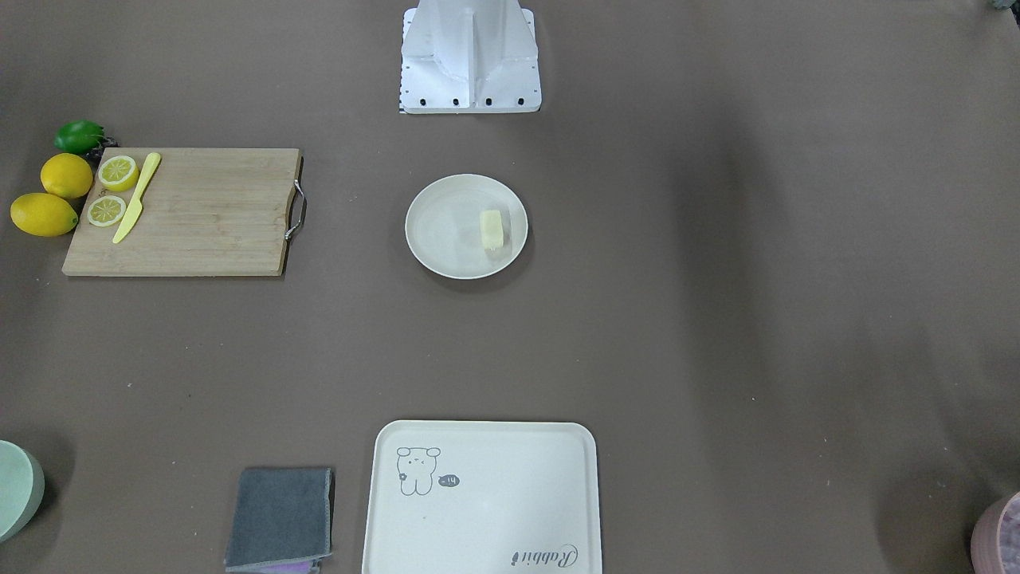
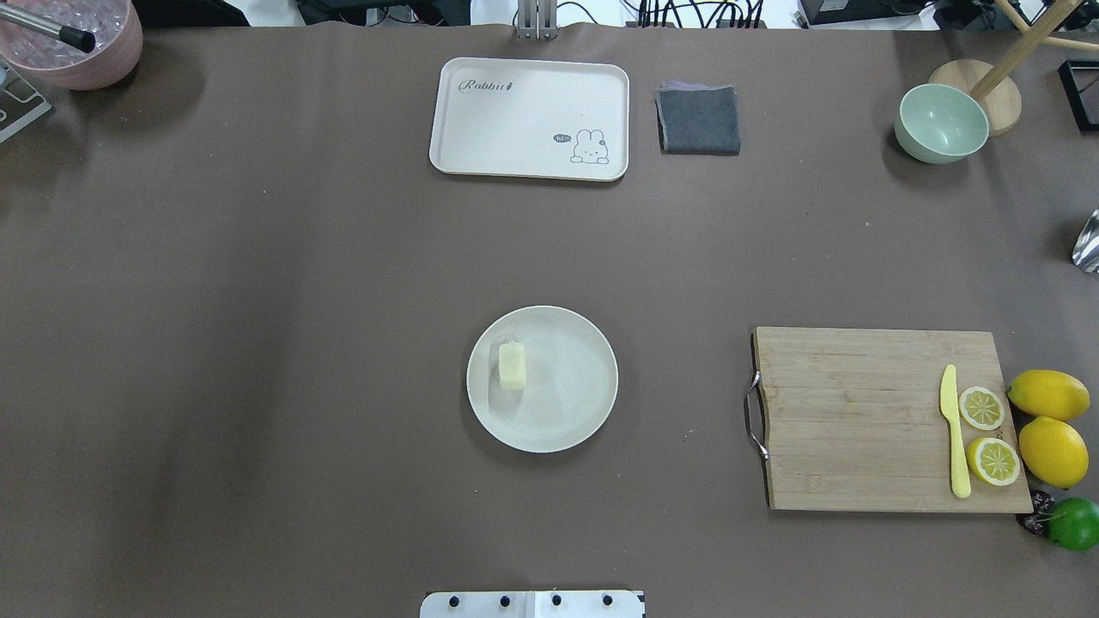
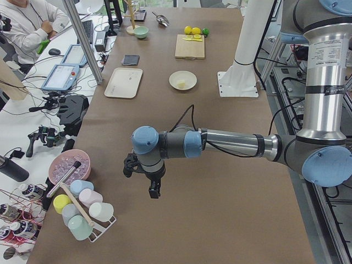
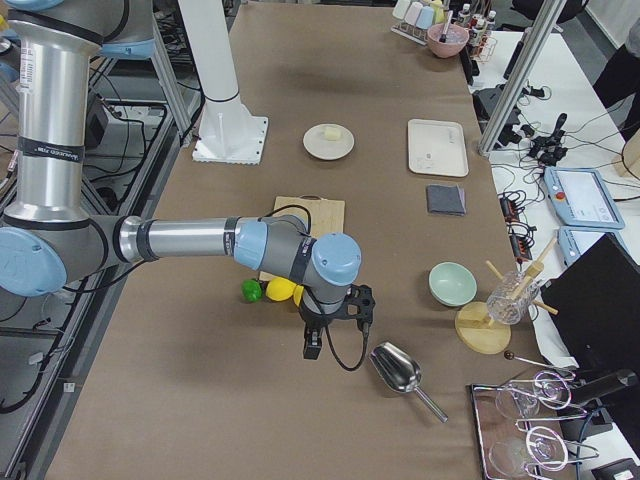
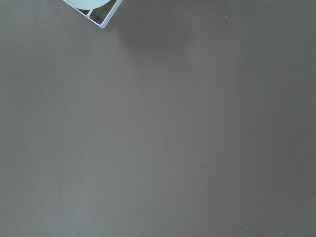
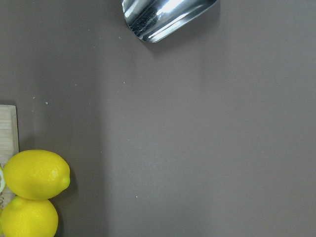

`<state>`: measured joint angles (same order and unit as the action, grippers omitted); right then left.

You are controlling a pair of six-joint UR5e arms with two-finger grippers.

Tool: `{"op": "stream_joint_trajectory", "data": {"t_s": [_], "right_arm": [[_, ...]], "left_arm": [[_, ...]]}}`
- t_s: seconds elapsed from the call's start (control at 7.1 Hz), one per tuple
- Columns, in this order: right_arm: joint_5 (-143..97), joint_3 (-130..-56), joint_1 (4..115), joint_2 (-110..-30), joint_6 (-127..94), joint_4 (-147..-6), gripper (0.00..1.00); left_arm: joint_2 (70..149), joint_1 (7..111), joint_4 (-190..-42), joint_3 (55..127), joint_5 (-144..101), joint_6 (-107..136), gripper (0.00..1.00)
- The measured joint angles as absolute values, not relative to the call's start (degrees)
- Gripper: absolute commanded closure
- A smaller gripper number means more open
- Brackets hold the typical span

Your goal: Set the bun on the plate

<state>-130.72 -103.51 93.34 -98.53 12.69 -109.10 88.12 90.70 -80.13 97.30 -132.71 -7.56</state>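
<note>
The pale cream-yellow bun (image 1: 492, 229) (image 2: 512, 366) lies inside the round off-white plate (image 1: 446, 231) (image 2: 567, 378) at the table's middle, on the plate's side toward my left arm. Both also show small in the side views, the bun (image 3: 181, 83) (image 4: 333, 134) resting on the plate (image 3: 188, 76) (image 4: 318, 146). My left gripper (image 3: 153, 190) hangs far from the plate over the table's left end. My right gripper (image 4: 312, 345) hangs over the right end near the lemons. Whether either is open or shut I cannot tell. Neither wrist view shows fingers.
A wooden cutting board (image 2: 884, 416) carries a yellow knife (image 2: 955, 429) and lemon halves (image 2: 981, 408), with whole lemons (image 2: 1049, 395) and a lime (image 2: 1073, 522) beside it. The far side holds a cream tray (image 2: 515, 120), grey cloth (image 2: 700, 120), green bowl (image 2: 940, 124). A metal scoop (image 4: 398, 370) and cup rack (image 3: 82, 214) sit at the ends.
</note>
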Motion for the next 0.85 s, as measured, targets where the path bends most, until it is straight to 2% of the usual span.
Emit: {"op": "stream_joint_trajectory", "data": {"t_s": [0.85], "right_arm": [[-130.52,-104.76,93.34,-98.43,12.66,-109.07,0.0]], "left_arm": [[88.08,90.7,-80.15,97.37,-132.57,-7.47,0.02]]}}
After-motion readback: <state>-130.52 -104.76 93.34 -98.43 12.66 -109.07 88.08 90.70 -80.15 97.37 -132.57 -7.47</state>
